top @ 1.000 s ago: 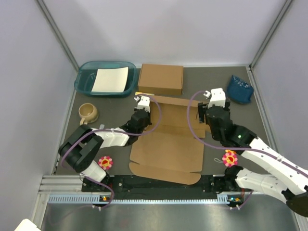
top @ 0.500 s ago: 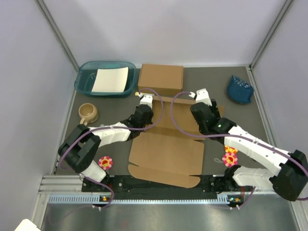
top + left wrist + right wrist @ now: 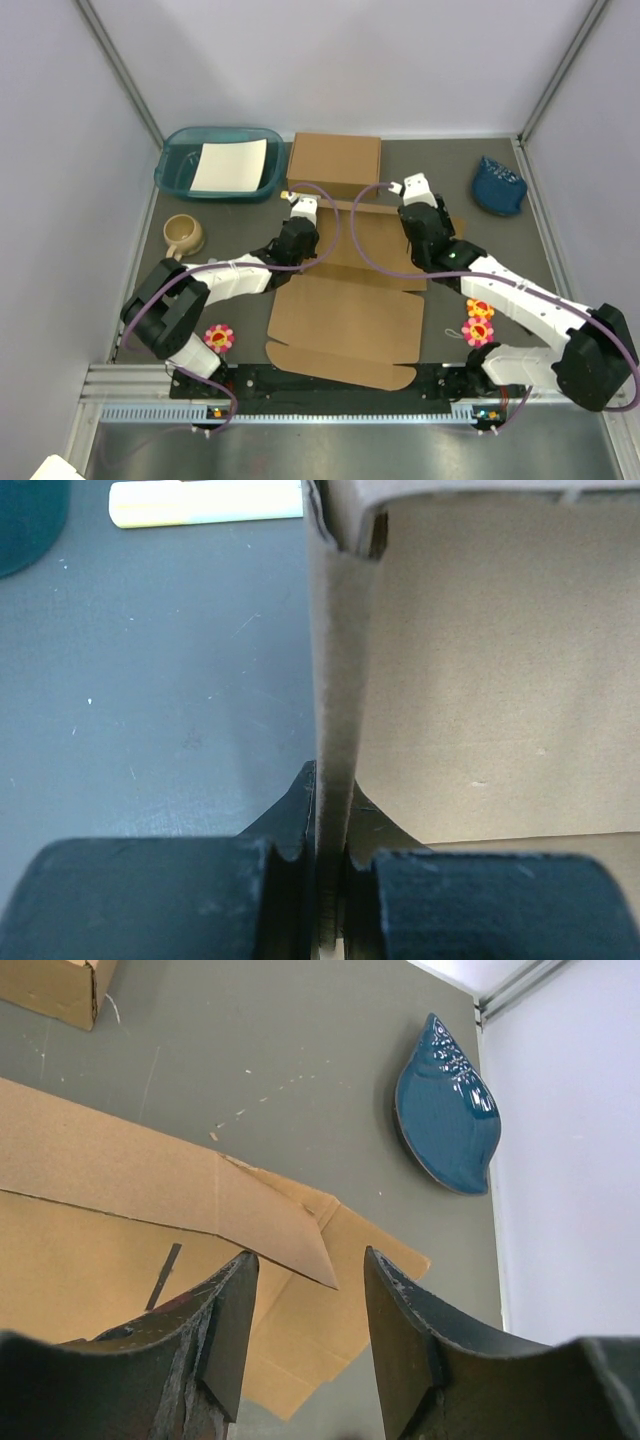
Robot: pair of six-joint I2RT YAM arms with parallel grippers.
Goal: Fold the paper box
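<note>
Now the left fingers (image 3: pixel 292 825) pinch the paper box (image 3: pixel 345 310) by its upright left wall. The right fingers (image 3: pixel 228 1332), half open and empty, hang over its right flap.

A dark grey tabletop (image 3: pixel 235 222), flecked with pale scuffs, was enclosed by plain lavender-white panels: a back wall (image 3: pixel 340 60), a left wall (image 3: pixel 55 200) and a right wall (image 3: pixel 600 190). Aluminium posts (image 3: pixel 120 70) ran up the far corners. A toothed metal rail (image 3: pixel 330 411) edged the near side, above a brushed metal sheet (image 3: pixel 340 452). The light was soft and even.
</note>
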